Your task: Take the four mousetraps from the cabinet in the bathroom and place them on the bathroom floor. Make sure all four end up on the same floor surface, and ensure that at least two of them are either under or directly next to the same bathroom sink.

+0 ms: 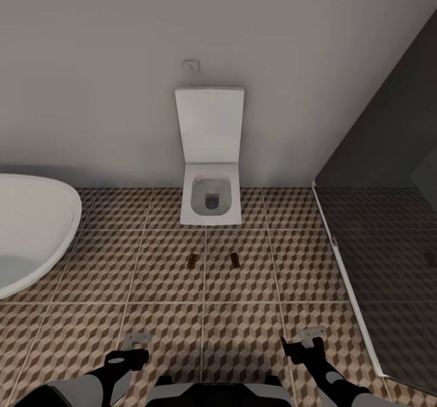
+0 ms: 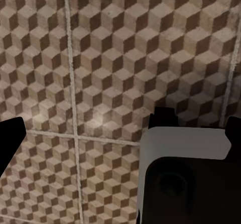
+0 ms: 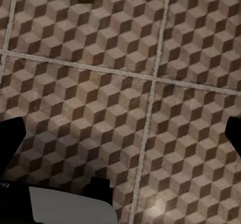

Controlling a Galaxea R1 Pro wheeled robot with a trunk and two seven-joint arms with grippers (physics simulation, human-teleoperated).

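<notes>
The tub (image 1: 30,231) is at the left. The left gripper (image 1: 135,347) is low in the frame, apart and empty. 2 mousetraps (image 1: 192,261) (image 1: 234,260) lie mid-frame on the floor (image 1: 170,322), just below the toilet (image 1: 210,170). They look light, stiff and tiny; pinch the long edges. The right gripper (image 1: 306,341) is apart too.
</notes>
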